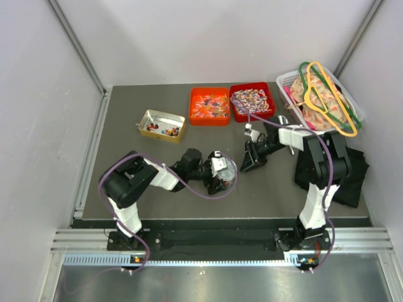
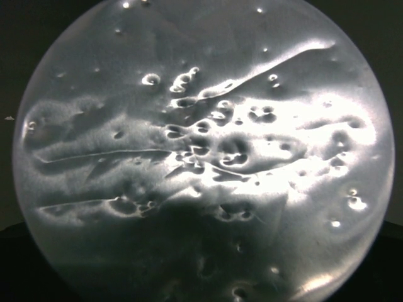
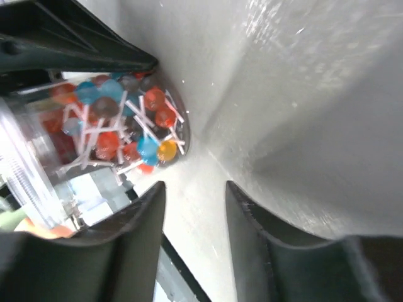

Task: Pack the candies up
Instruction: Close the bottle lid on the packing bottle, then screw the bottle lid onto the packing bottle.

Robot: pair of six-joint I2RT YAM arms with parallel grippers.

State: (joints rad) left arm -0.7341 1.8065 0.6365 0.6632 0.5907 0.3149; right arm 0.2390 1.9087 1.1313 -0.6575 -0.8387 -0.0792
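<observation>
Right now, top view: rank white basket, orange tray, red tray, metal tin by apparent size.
1. white basket
2. orange tray and red tray: look alike, not ranked
3. metal tin

Desk (image 1: 264,195) passable at front centre. Clear jar (image 1: 223,175) blocks the middle. Tin tray (image 1: 162,125), orange bin (image 1: 210,106) and red bin (image 1: 252,100) line the far edge. Basket (image 1: 284,78) obstructs the right.

Jaws of right gripper (image 3: 194,189) apart, empty.

Mixed-colour candies (image 1: 252,99) heaped in red tray (image 1: 264,118).
</observation>
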